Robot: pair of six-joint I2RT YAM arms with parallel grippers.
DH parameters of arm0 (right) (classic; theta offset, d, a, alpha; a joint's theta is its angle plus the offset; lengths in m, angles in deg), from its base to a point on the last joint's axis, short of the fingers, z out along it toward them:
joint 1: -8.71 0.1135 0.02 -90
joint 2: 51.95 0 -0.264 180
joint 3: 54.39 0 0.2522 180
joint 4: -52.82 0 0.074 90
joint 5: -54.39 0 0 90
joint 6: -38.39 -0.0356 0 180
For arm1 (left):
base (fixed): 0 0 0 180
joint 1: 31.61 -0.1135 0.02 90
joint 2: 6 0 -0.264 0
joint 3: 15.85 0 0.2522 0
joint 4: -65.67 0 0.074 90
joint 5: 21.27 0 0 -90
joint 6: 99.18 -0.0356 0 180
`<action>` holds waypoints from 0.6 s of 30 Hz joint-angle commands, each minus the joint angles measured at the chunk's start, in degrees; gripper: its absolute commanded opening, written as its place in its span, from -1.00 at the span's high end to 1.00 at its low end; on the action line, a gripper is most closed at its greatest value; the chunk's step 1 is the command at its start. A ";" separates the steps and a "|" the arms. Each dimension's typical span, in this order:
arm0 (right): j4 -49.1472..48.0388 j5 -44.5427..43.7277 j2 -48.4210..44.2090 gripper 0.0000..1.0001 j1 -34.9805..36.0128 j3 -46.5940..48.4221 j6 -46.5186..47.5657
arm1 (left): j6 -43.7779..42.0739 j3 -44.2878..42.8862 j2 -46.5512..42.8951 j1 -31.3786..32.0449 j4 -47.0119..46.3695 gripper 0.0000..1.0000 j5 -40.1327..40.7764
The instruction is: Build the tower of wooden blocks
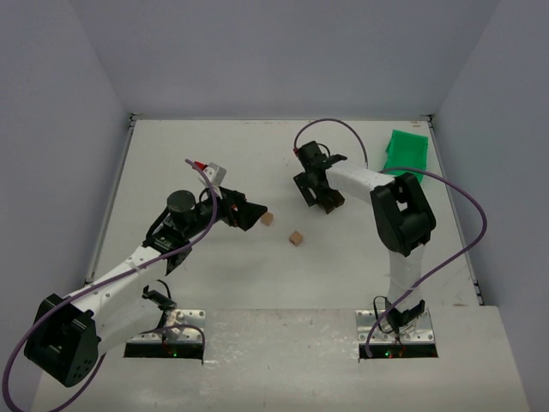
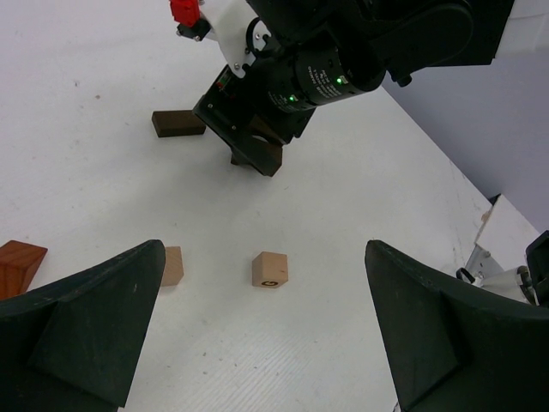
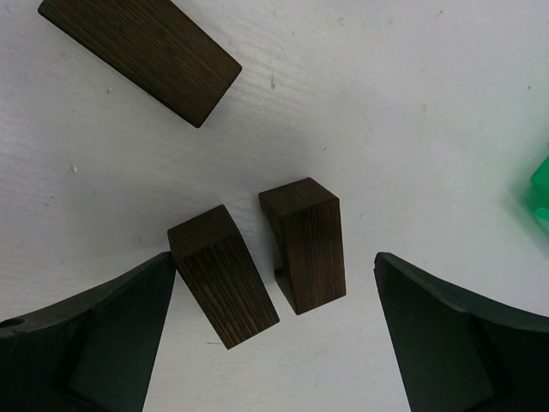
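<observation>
Two light tan cubes lie mid-table, one [image 1: 296, 238] [image 2: 269, 269] ahead of my open left gripper [image 1: 250, 215] [image 2: 266, 343], the other [image 1: 267, 219] [image 2: 172, 265] beside its left finger. At the left edge of the left wrist view lies a reddish-brown block [image 2: 19, 264]. My right gripper [image 1: 322, 199] [image 3: 270, 326] hangs open over two upright dark brown blocks [image 3: 221, 275] [image 3: 304, 243]; both stand between its fingers, and the left one is close to the left finger. Beyond them, a third dark block [image 3: 141, 53] [image 2: 178, 123] lies flat.
A green plastic bin [image 1: 406, 150] [image 3: 539, 193] sits at the far right corner of the white table [image 1: 214, 154]. White walls close in the table on three sides. The right arm's wrist [image 2: 326, 69] looms over the dark blocks, pointing down at them.
</observation>
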 commanded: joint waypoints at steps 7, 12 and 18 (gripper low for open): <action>-1.67 -1.55 -0.24 -0.97 -0.88 1.21 -1.30 | -0.36 0.14 -0.11 -0.25 -3.44 -1.00 -2.09; -1.75 -1.44 -0.26 -0.97 -1.00 0.91 -1.51 | -0.39 0.13 0.04 -0.25 -3.48 -1.00 -2.21; -1.75 -1.68 -0.39 -0.97 -1.17 0.80 -1.17 | -0.44 0.22 0.02 -0.25 -3.52 -1.00 -2.60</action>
